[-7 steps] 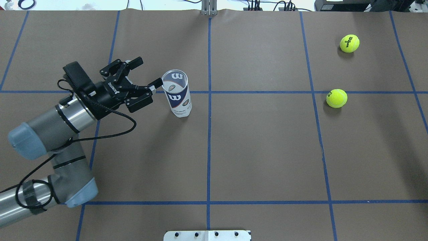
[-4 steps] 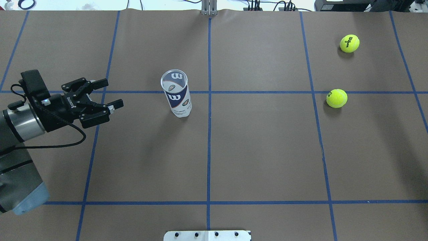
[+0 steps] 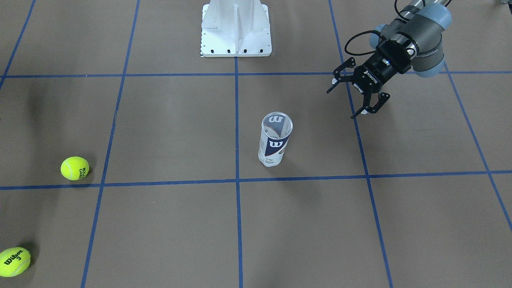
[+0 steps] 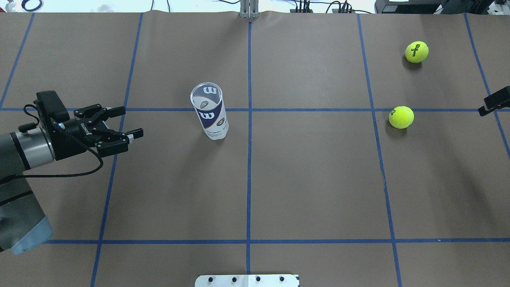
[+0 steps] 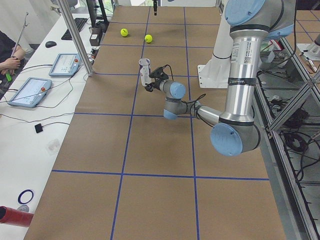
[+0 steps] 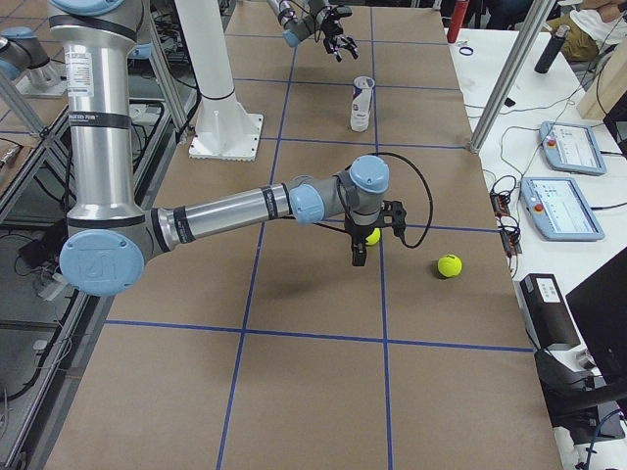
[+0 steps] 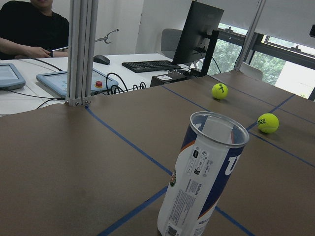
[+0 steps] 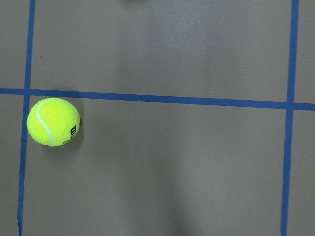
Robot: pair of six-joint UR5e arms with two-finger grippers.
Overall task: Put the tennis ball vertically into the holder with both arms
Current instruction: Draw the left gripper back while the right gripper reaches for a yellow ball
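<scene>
The clear holder [image 4: 209, 111] with its navy and white "W" label stands upright and empty left of the table's centre; it also shows in the front view [image 3: 275, 140] and close up in the left wrist view [image 7: 204, 177]. My left gripper [image 4: 129, 120] is open and empty, well to the left of the holder, fingers pointing at it [image 3: 344, 103]. Two yellow tennis balls [image 4: 401, 117] [image 4: 416, 52] lie on the right. My right gripper [image 6: 377, 223] hangs over the table by the nearer ball [image 8: 53, 121]; it is open and empty.
The white pedestal base [image 3: 236, 28] stands at the robot's side of the table. Blue tape lines grid the brown table cover. An aluminium post [image 7: 81, 49] and a side table with tablets [image 5: 30, 90] lie past the far edge.
My left gripper has drawn back to the left, away from the holder, still open. A black part of the right arm has come in at the overhead view's right edge. The holder stayed put.
</scene>
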